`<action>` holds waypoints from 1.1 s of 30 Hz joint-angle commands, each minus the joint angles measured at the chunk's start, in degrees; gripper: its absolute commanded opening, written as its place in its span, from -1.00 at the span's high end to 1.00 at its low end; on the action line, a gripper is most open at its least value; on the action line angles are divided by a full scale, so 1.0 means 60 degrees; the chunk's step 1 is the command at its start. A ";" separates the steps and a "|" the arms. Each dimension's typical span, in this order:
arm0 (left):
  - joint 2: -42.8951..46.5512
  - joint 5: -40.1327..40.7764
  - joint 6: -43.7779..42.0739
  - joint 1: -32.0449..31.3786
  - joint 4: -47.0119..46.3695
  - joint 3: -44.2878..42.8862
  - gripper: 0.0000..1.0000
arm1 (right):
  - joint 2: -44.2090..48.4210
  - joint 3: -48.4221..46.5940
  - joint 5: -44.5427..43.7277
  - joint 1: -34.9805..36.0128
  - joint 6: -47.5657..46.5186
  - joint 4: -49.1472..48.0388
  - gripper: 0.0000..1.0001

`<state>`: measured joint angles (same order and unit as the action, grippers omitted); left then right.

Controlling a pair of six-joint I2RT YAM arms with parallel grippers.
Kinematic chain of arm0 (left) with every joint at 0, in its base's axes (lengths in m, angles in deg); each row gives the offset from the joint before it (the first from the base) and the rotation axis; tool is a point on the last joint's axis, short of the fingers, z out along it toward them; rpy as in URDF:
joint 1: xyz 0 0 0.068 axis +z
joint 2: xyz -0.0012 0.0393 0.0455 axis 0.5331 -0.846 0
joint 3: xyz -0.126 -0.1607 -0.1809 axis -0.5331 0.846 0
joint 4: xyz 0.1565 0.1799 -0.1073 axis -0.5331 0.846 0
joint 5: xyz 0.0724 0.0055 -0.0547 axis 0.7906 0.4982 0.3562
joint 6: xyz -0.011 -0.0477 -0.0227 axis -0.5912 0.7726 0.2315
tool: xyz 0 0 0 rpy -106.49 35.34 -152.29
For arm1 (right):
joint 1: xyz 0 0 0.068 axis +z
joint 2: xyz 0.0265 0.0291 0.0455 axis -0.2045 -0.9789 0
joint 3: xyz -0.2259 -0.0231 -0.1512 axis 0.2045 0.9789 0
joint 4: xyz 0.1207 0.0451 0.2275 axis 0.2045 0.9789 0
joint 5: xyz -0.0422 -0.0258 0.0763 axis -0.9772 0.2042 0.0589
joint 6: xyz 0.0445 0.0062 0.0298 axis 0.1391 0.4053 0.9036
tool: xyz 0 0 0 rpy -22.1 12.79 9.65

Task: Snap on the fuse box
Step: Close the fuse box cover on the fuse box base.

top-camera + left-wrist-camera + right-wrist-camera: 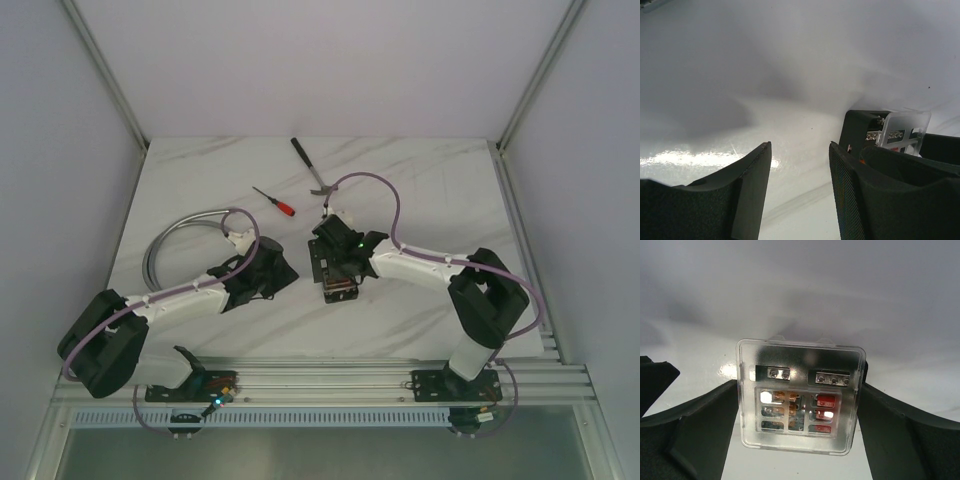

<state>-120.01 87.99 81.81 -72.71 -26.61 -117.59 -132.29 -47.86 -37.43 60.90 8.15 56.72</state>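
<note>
Mid-table, right end effector (337, 268) straddling fuse box (799, 400), left arm (170, 302) stretched low.

The small black square plastic fuse box (800, 407), red and orange fuses under its clear lid (face toward me), stands between my right pincer (799, 386) fingers.

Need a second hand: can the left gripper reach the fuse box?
Probably, from above only: the right gripper flanks the fuse box on both sides; the left gripper is open nearby.
</note>
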 commanded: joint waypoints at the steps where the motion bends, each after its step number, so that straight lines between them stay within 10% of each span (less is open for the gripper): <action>1: 0.0174 -0.0116 -0.0016 0.0049 -0.0222 0.0178 -0.18 | 0.0016 0.0236 -0.0291 0.0049 0.0221 0.0034 -0.90; 33: 0.0351 -0.0277 0.0021 0.0054 -0.0302 0.0288 -0.20 | 0.0513 0.0636 -0.0164 0.0063 -0.0349 0.0144 -0.99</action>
<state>-119.23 87.34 81.84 -72.71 -27.66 -116.69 -130.21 -45.26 -38.70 60.92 6.75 57.48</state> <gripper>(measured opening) 0.593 0.994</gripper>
